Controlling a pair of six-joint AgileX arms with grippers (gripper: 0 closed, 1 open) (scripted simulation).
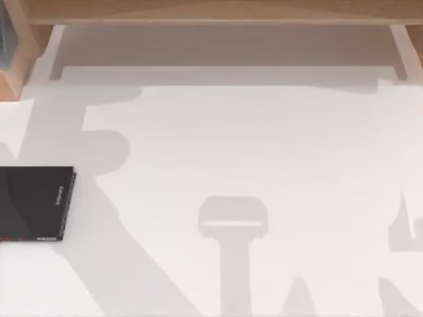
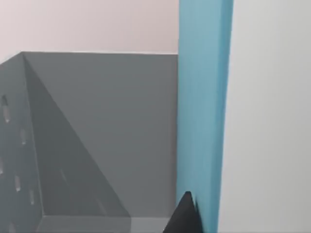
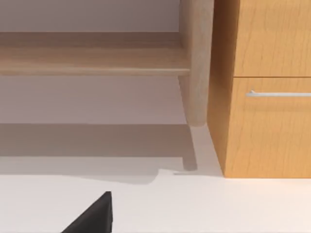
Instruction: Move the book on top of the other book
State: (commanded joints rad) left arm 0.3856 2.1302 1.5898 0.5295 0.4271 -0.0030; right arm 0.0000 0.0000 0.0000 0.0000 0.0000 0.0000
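Observation:
The other book (image 1: pixel 33 203), thin, flat and black with small white lettering on its spine, lies on the white table at the far left edge of the top view. The book (image 2: pixel 203 111), teal-blue, stands upright in the left wrist view against the wall of a grey perforated bin (image 2: pixel 97 136). A dark tip of my left gripper (image 2: pixel 187 217) sits right beside the book's near edge; contact is unclear. My right gripper (image 3: pixel 95 216) hangs over bare white table, near the wooden shelf.
A wooden shelf (image 1: pixel 211 10) runs along the table's far side, with a round post (image 3: pixel 197 63) and a wooden drawer cabinet with a metal handle (image 3: pixel 272 93) at its right end. Arm shadows fall across the white table (image 1: pixel 264 145).

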